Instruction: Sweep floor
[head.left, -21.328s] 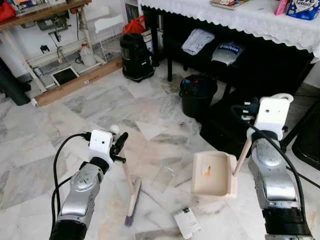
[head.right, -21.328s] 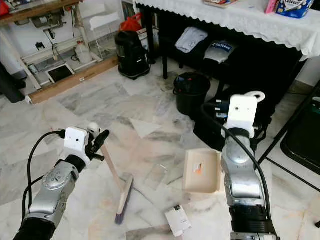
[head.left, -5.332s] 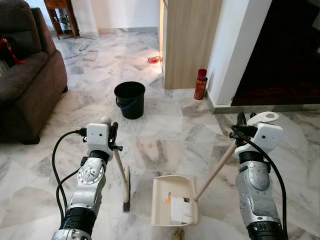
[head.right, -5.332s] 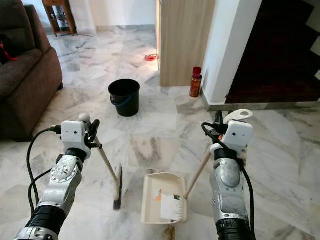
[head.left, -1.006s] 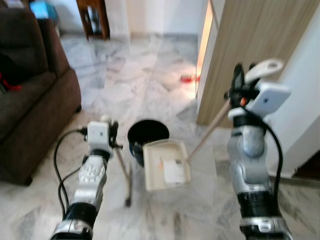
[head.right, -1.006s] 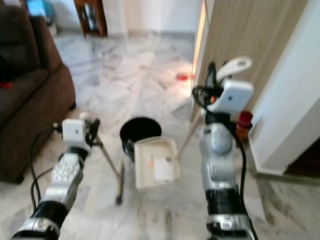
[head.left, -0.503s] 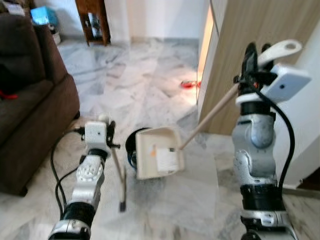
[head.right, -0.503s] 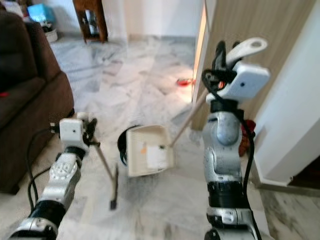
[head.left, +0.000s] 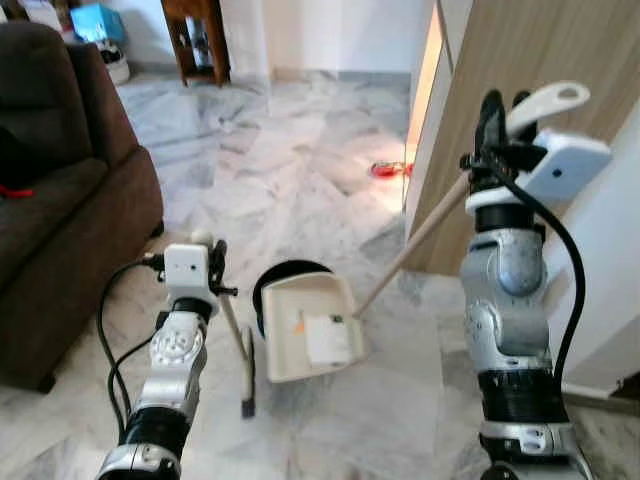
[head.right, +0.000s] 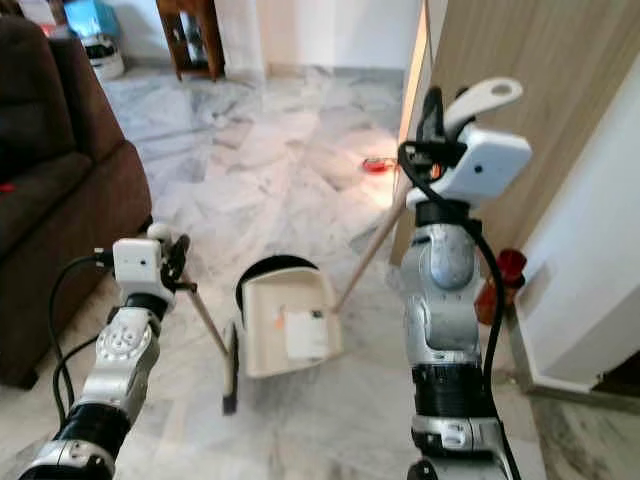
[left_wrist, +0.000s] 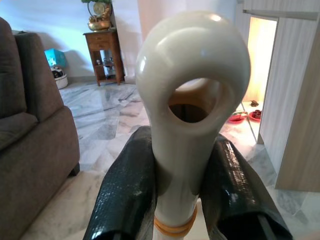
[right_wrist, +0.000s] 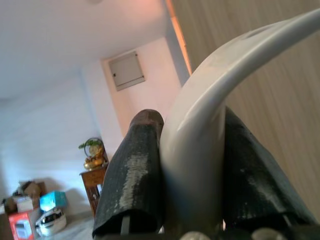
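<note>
Flanking the black bucket — brown sofa, wooden panel.

Open grey-veined marble floor stretches ahead toward a dark wooden side table. A dark brown fabric sofa bounds the left side, and a light wood-grain cabinet panel closes off the right. A round black bucket stands in the middle, partly covered by the raised cream plastic dustpan.

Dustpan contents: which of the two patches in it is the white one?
In the dustpan, the bigger rectangular card, lying nearer the handle side, is white; the small patch beside it is an orange label stuck on the pan.
</note>
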